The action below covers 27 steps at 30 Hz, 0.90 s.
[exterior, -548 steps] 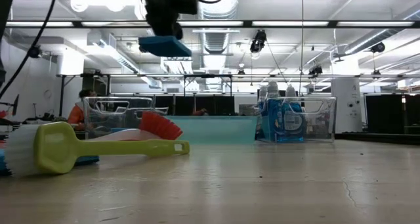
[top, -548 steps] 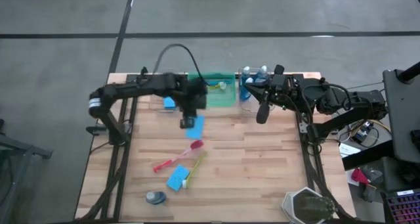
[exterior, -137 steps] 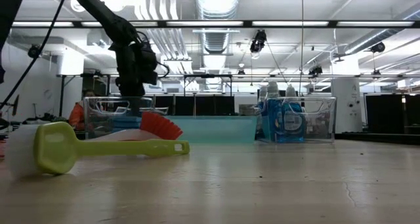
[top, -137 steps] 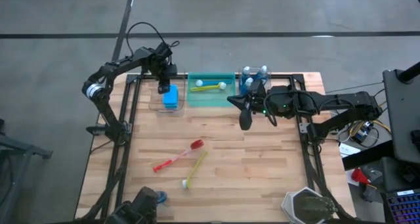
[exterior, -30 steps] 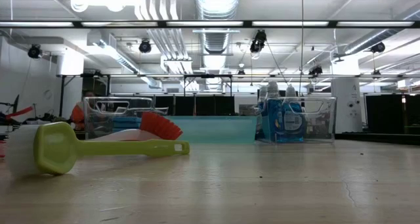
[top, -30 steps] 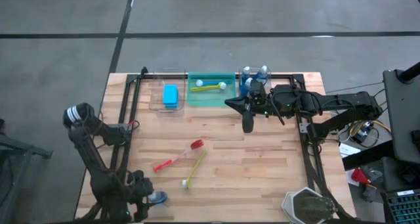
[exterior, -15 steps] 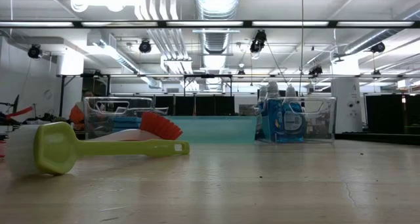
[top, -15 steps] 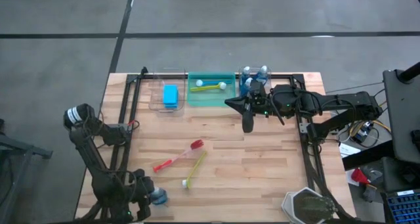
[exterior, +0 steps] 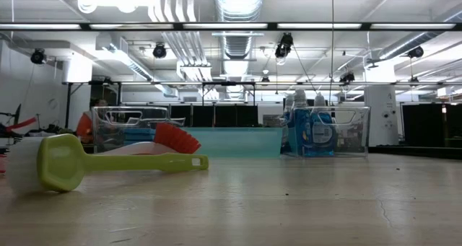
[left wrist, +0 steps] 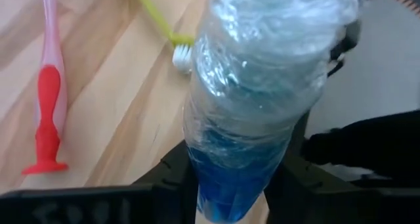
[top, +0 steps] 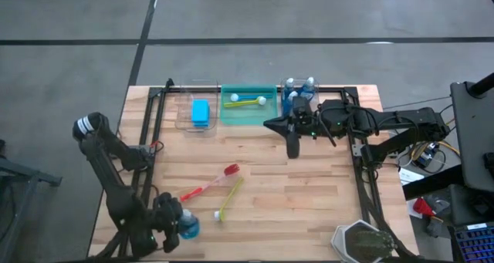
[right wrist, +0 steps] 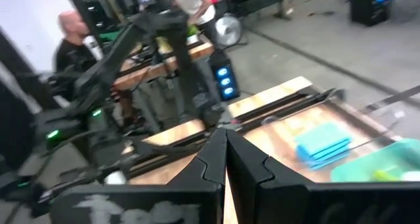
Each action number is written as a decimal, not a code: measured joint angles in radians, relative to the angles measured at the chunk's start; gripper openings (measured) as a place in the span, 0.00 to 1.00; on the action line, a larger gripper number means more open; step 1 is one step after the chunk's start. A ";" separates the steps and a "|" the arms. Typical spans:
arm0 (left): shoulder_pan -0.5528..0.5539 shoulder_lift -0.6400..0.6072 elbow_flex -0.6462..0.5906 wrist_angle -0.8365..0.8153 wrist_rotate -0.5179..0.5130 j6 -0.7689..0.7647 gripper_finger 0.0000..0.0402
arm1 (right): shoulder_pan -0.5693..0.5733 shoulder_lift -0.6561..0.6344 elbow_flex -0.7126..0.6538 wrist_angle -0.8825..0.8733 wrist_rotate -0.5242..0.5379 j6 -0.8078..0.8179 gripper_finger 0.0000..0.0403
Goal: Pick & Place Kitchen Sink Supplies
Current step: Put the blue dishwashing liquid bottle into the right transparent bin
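Observation:
At the table's near left corner, my left gripper (top: 176, 227) is shut on a small clear bottle of blue liquid (top: 188, 226). A red brush (top: 208, 184) and a yellow brush (top: 230, 199) lie flat on the wood to its right; both also show in the left wrist view, red brush (left wrist: 49, 106) and yellow brush (left wrist: 154, 17). My right gripper (top: 293, 149) hangs shut above the table in front of the far bins, its fingers (right wrist: 225, 135) closed on nothing. Neither gripper shows in the low view. My left gripper pinches the bottle between its two fingers (left wrist: 178, 168), one on each side of the blue-filled end (left wrist: 226, 184). The bottle's clear end (left wrist: 275, 40) stretches away beyond the fingertips. The fingers slant downward. Whether the bottle is clear of the wood does not show.
At the far edge stand a clear bin (top: 187, 123) with a stack of blue sponges (top: 201, 111), a green bin (top: 248, 115) holding two brushes, and a clear bin (top: 289, 109) with bottles (top: 299, 85). Bare wood lies at the middle and right. A person (right wrist: 69, 40) is beyond the table.
My left gripper has come up a little and shifted toward the table's right and far side at the near left corner. The bottle has moved with it and now shows more of its blue side from above. The brushes have stayed put.

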 joint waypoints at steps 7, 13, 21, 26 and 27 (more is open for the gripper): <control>0.104 -0.149 0.000 0.000 0.020 0.058 0.30 | 0.000 0.005 0.000 -0.005 -0.120 0.081 0.06; 0.228 -0.260 0.000 0.002 0.073 0.139 0.30 | 0.000 0.005 0.000 -0.010 -0.166 0.146 0.23; 0.410 -0.293 0.000 0.104 0.224 0.338 0.31 | 0.001 0.052 0.002 0.026 -0.285 0.231 0.48; 0.517 -0.288 0.000 0.204 0.296 0.393 0.31 | 0.005 0.141 0.000 0.122 -0.367 0.234 0.53; 0.538 -0.291 0.000 0.219 0.307 0.393 0.32 | 0.006 0.158 0.000 0.154 -0.377 0.236 0.54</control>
